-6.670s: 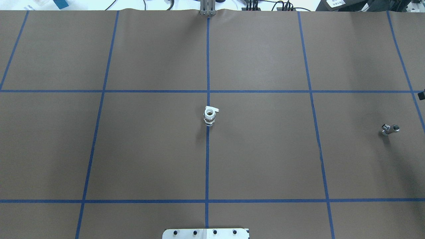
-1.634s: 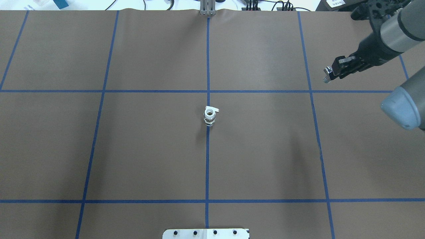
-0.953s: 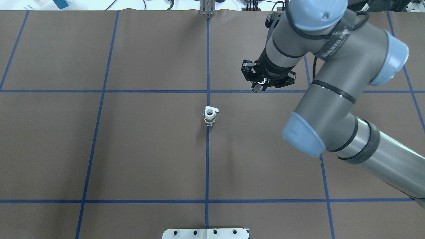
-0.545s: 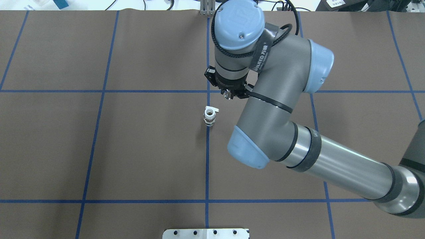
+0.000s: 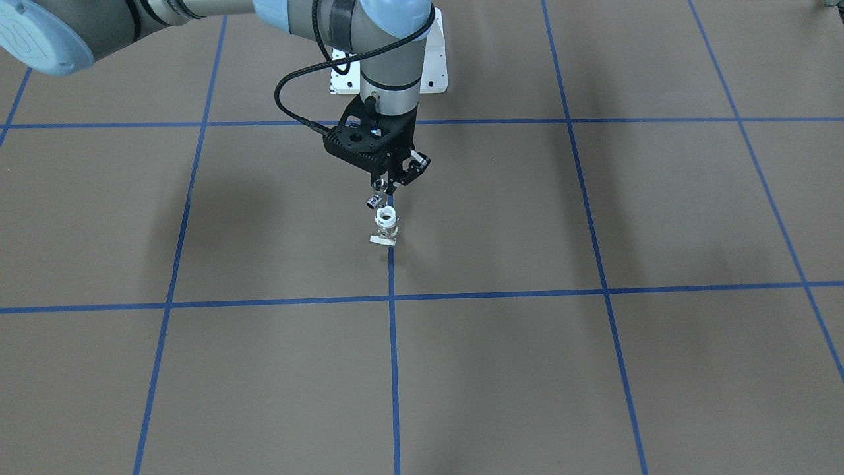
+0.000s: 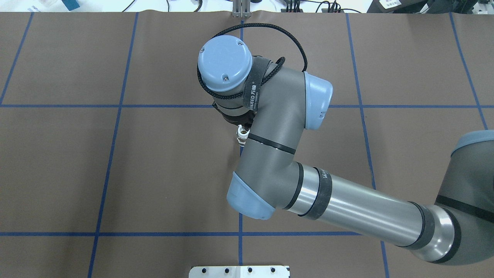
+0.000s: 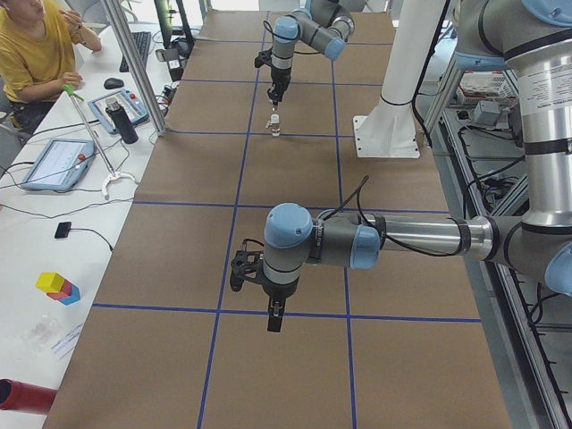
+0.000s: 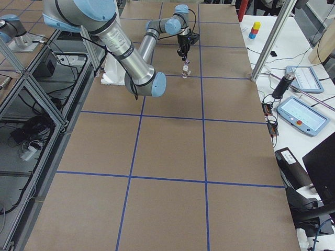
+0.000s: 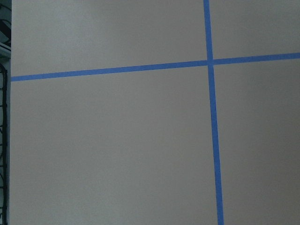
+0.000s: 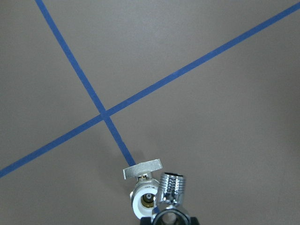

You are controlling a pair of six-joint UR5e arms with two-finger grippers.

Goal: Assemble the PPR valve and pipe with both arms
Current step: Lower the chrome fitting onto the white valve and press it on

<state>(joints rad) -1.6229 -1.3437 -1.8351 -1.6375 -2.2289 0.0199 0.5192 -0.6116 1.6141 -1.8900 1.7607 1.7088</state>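
Observation:
The PPR valve (image 5: 386,225) stands upright on the centre blue tape line, white collar on top and its flat tab sticking out from its side. It also shows in the right wrist view (image 10: 142,198) and partly under the arm in the overhead view (image 6: 241,136). My right gripper (image 5: 389,185) is shut on the chrome pipe (image 5: 374,201) and holds it just above and beside the valve's collar; the pipe (image 10: 171,187) is close to it but I cannot tell if they touch. My left gripper (image 7: 274,315) hangs over the mat far from both; I cannot tell if it is open.
The brown mat has a blue tape grid. The white bolted pedestal plate (image 5: 435,66) stands behind the valve at the robot's side. A seated operator (image 7: 36,45) and tablets (image 7: 55,164) are past the table's far edge. The right arm's wrist (image 6: 251,197) hangs over the centre.
The pipe lay at the table's right; my right arm now holds it and has swept left from the right edge to just over the valve. The valve has not moved.

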